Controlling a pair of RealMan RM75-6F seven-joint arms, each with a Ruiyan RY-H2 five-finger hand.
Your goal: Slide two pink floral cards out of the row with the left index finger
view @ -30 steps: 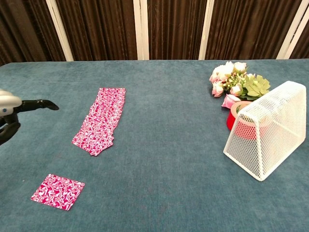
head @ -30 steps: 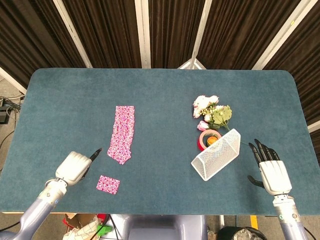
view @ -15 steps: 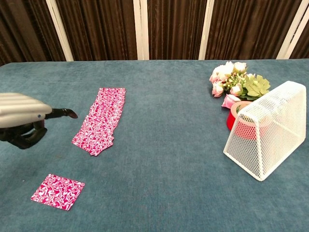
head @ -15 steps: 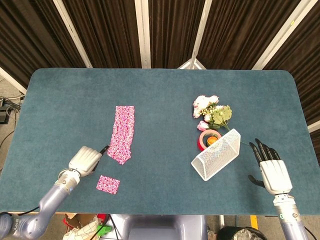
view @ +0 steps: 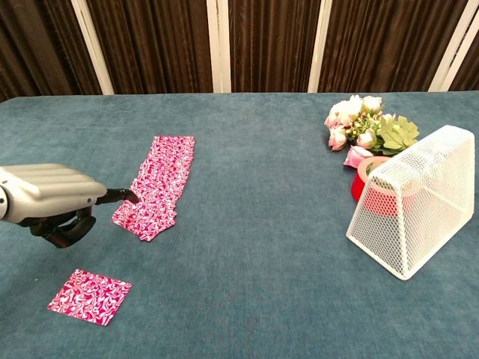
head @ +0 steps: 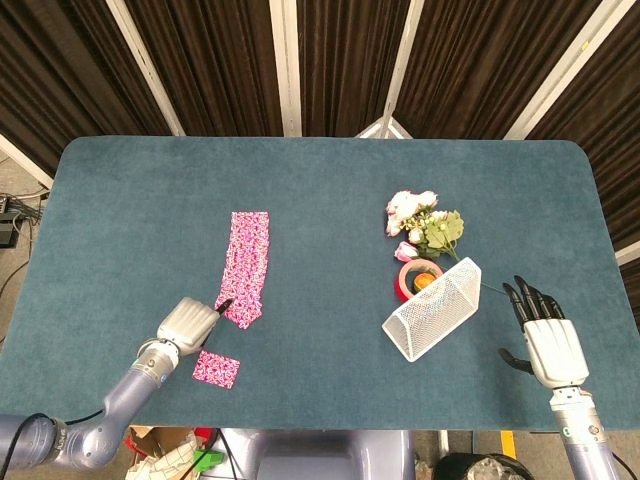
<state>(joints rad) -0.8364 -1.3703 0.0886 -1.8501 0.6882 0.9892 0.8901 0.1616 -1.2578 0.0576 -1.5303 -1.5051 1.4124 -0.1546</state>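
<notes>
A row of overlapping pink floral cards (head: 244,265) (view: 157,184) runs down the left half of the blue table. One single pink floral card (head: 216,369) (view: 90,296) lies apart, nearer the front edge. My left hand (head: 188,324) (view: 46,200) hovers at the row's near end, its other fingers curled under and one finger stretched out. That fingertip (head: 226,301) (view: 132,197) is at the left edge of the nearest card; whether it touches is unclear. My right hand (head: 545,335) hovers at the front right with fingers spread and holds nothing.
A white wire mesh basket (head: 433,312) (view: 417,209) lies tipped on the right. Behind it stands a red tape roll (head: 415,275) (view: 368,182), and beyond that a bunch of pale roses with green leaves (head: 425,225) (view: 365,126).
My left hand has moved right and down, from well left of the row until its extended fingertip reaches the nearest card's edge. The cards and the right hand have stayed put.
</notes>
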